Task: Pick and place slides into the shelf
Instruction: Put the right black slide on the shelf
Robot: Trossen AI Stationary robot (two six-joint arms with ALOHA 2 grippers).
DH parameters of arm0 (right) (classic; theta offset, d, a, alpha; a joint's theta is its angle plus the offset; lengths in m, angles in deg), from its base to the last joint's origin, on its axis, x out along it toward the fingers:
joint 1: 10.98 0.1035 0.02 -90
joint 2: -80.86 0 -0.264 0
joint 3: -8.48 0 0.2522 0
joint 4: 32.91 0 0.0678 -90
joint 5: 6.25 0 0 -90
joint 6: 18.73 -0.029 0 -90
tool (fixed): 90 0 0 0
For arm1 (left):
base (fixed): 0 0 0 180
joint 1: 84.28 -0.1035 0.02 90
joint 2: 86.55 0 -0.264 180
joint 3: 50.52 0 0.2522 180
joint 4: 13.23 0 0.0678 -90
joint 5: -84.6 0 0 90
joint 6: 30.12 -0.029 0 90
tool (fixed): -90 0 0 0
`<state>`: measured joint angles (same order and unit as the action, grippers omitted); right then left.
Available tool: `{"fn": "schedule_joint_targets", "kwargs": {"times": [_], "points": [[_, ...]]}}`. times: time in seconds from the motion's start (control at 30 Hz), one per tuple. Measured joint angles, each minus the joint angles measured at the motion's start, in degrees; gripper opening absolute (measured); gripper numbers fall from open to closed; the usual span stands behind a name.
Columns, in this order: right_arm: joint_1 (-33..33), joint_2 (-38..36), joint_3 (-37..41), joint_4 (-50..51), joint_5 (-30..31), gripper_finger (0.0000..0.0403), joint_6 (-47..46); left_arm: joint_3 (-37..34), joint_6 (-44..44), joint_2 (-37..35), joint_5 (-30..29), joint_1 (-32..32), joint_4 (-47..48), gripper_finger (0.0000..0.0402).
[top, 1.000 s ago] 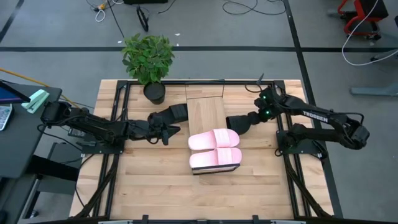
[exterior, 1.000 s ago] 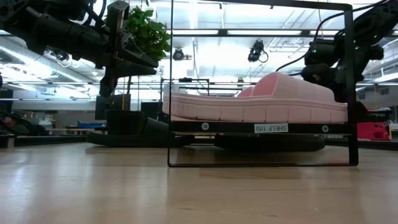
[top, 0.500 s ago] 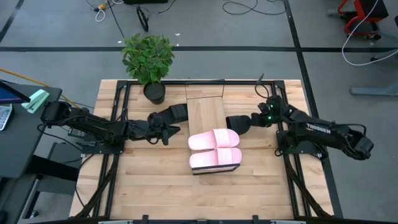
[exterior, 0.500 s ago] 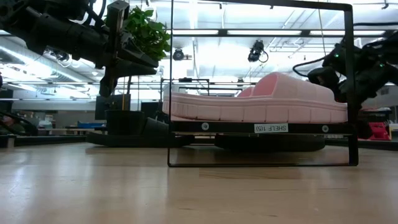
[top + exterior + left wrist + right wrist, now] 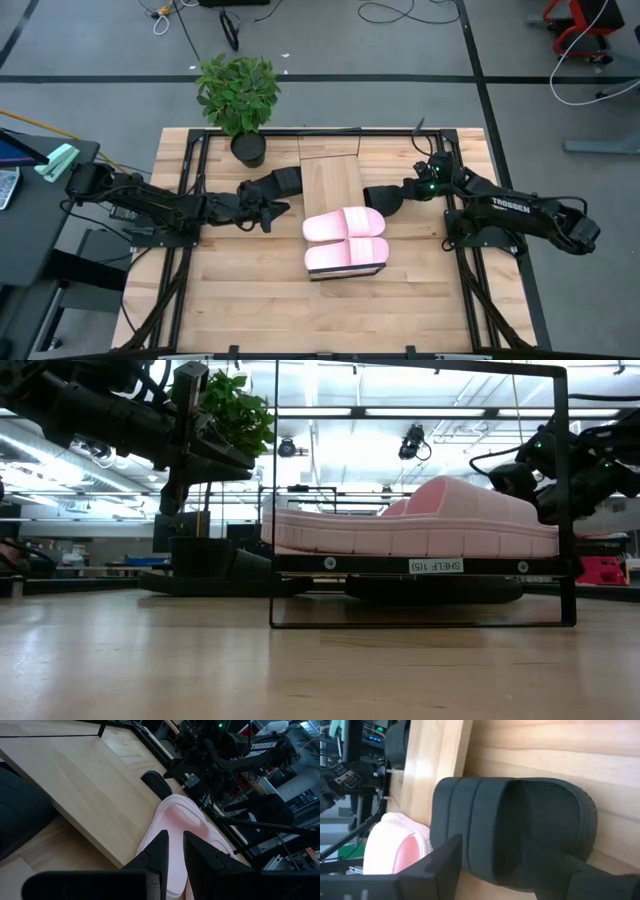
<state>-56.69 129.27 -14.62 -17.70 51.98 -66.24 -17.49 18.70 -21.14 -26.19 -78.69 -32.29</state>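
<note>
High view, items listed left to right. Potted plant (image 5: 239,97): stands at the worktop's (image 5: 240,300) far edge, toward its left corner. Left gripper (image 5: 268,214): hovers over the worktop left of the shelf (image 5: 330,178), its fingers (image 5: 159,851) close together with only a thin gap and nothing held; in the left wrist view they point toward the pink slides. Black slide, left (image 5: 271,184): lies on the worktop against the shelf's left edge, just beyond the left gripper. Shelf: light wood rack at the worktop's middle, running from the far edge toward the near one. Pink slides, pair: far one (image 5: 344,222) and near one (image 5: 346,253) rest side by side, touching, across the shelf's near end; low view shows them on its upper board above a white label (image 5: 436,565). Black slide, right (image 5: 383,196): lies on the worktop against the shelf's right edge. Right gripper (image 5: 412,189): sits at that slide's outer end, fingers part open over it; whether they are touching it I cannot tell.
</note>
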Motion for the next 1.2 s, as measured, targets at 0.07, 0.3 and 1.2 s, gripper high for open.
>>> {"fn": "schedule_joint_targets", "kwargs": {"times": [0.07,0.3,1.2], "points": [[0.27,1.27,0.0,-0.85,0.11,0.0208,-0.02,0.0,-0.02,0.0,0.0,0.0,0.0,0.0064],[1.31,5.57,0.0,-5.53,0.51,0.0208,-0.72,0.0,0.02,0.0,0.0,0.0,0.0,0.0062],[5.56,15.1,0.02,-15.54,3.15,0.0208,-3.45,0.0,0.04,0.0,0.0,0.0,0.0,0.0059]]}}
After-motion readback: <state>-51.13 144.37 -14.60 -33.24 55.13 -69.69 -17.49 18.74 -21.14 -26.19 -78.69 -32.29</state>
